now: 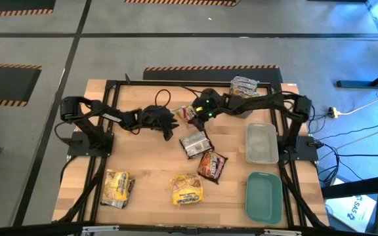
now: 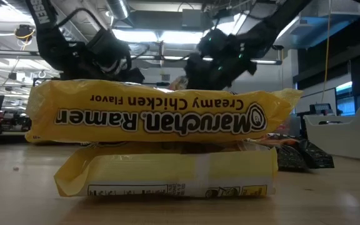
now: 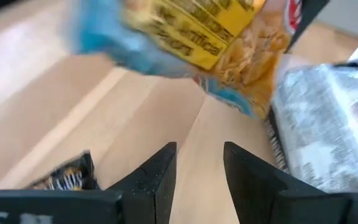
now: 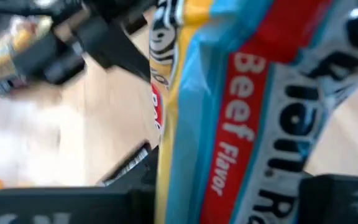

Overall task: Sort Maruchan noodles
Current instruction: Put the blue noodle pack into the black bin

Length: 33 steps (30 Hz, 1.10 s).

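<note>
Slippage is the main risk: the right hand [image 1: 192, 113], mid-worktop, is pinching a crinkly Beef Flavor packet [image 4: 241, 112] that could slide free. The left hand [image 3: 197, 180], partly open and empty, sits just beside it and may collide. Silvery packet [image 1: 194, 143], brown packet [image 1: 211, 165], yellow packets [image 1: 186, 189], clear tray [image 1: 262, 143] and teal tray [image 1: 264, 195] lie nearby.

Several noodle packets [image 1: 186, 189] — one clear tray [image 1: 262, 143], one teal tray [image 1: 264, 196].
</note>
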Tool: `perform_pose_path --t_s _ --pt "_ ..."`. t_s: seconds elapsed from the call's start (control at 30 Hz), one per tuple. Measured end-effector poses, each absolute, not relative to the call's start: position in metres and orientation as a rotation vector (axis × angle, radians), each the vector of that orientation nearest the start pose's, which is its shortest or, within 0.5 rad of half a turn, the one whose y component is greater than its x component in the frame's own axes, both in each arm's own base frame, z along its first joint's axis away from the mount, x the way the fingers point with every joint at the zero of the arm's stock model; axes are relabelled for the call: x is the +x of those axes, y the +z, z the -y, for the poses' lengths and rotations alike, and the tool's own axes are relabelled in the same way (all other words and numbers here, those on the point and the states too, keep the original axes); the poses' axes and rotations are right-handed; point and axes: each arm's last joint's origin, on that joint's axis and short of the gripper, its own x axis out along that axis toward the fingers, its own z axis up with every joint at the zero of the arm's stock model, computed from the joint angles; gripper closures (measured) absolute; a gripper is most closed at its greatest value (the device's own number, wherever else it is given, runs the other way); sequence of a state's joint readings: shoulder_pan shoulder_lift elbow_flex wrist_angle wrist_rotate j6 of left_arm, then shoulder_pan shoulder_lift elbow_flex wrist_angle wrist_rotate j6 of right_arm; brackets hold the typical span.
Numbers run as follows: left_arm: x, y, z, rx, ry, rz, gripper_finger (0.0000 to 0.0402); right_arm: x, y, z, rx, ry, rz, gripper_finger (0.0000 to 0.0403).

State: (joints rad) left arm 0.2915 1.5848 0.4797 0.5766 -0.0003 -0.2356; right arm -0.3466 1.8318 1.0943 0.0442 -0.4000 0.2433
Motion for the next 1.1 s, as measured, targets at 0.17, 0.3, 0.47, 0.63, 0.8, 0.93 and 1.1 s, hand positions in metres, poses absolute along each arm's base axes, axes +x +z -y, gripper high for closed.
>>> perform_pose_path --t_s 0.17,0.3,0.47,0.63,0.8,0.93,1.1 --pt "0.26 0.145 -0.071 -0.309 0.317 -0.416 0.0274 0.343 0.213 0.114 0.301 -0.019 -0.676 0.03" --pt "0.261 0.149 -0.066 -0.307 0.302 -0.391 0.0274 0.319 0.244 0.112 0.145 -0.033 -0.683 0.0299" --pt "0.264 0.155 -0.061 -0.307 0.342 -0.324 0.0274 0.277 0.283 0.119 0.02 -0.128 -0.691 0.0295" --pt "0.267 0.159 -0.053 -0.285 0.342 -0.28 0.0274 0.232 0.305 0.134 -0.093 -0.279 -0.767 0.0297" --pt "0.269 0.158 -0.045 -0.265 0.338 -0.285 0.0274 0.203 0.3 0.155 -0.058 -0.38 -0.901 0.0295" --pt "0.269 0.158 -0.045 -0.231 0.336 -0.29 0.0274 0.189 0.287 0.166 -0.022 -0.37 -1.043 0.0295" --pt "0.269 0.158 -0.045 -0.229 0.339 -0.29 0.0274 0.179 0.274 0.17 0.039 -0.325 -1.179 0.0295"
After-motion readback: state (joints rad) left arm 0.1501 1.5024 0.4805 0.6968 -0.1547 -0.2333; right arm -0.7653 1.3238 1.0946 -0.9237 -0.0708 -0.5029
